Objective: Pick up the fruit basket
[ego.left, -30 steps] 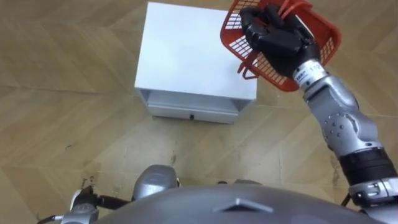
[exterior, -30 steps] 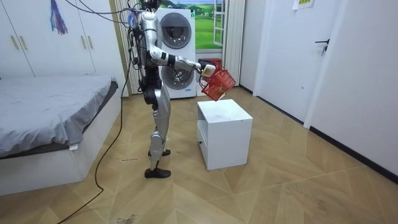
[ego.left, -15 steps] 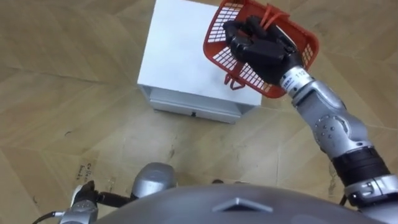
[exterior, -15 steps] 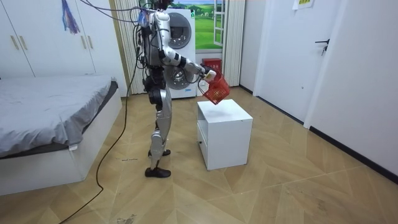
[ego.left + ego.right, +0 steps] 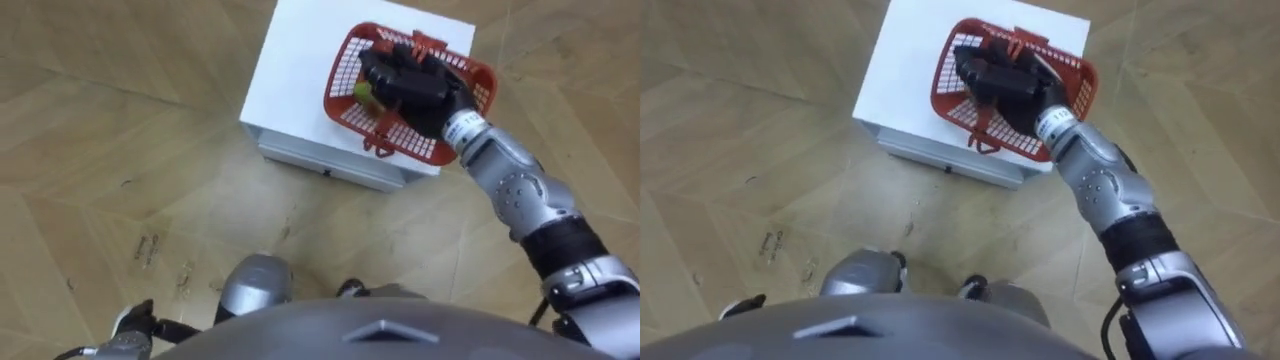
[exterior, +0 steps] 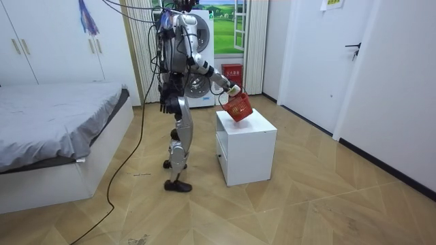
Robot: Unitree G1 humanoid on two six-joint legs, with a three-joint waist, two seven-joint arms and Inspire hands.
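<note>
A red mesh fruit basket hangs tilted just over the top of a low white cabinet. My right hand is shut on its red handles from above, and the arm reaches in from the lower right. Something small and greenish lies inside the basket by the hand. In the room view the basket is at the far side of the cabinet top, under my right hand; whether it touches the top I cannot tell. My left hand hangs idle at my side.
The cabinet has a drawer in the front that faces me. Wooden floor lies all round it. A bed is behind me, a washing machine stands by the far wall, and a door is on the room view's right.
My right hand has brought the basket down and inward, from up beside the cabinet's far corner to just over its top. I have turned and stepped a little nearer the cabinet, so the view shifted.
</note>
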